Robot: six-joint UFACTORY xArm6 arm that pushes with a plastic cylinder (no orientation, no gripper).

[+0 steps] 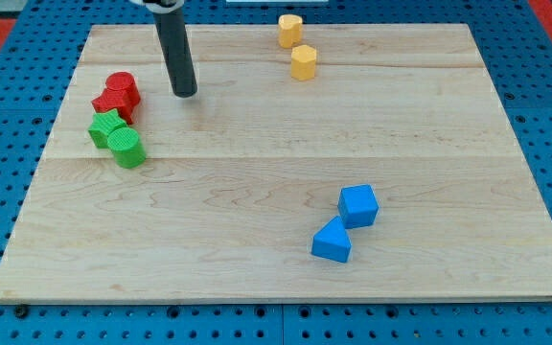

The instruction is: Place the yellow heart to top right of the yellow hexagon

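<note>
Wooden board (pixel 257 249). My tip (pixel 185 93), a bare rod holding nothing, rests far left, just right of the red blocks (pixel 118 95). Yellow heart (pixel 289 30) lies at the far edge, just beyond the yellow hexagon (pixel 303 61), well right of my tip.

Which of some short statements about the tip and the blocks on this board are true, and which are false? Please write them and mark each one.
1. My tip touches a yellow block. False: it stands apart from both, just right of the red blocks.
2. The two blue blocks lie in the lower right part of the board. True.
3. The green blocks lie above the red ones. False: they lie just below them.
4. The two yellow blocks sit close together near the view's top. True.
</note>
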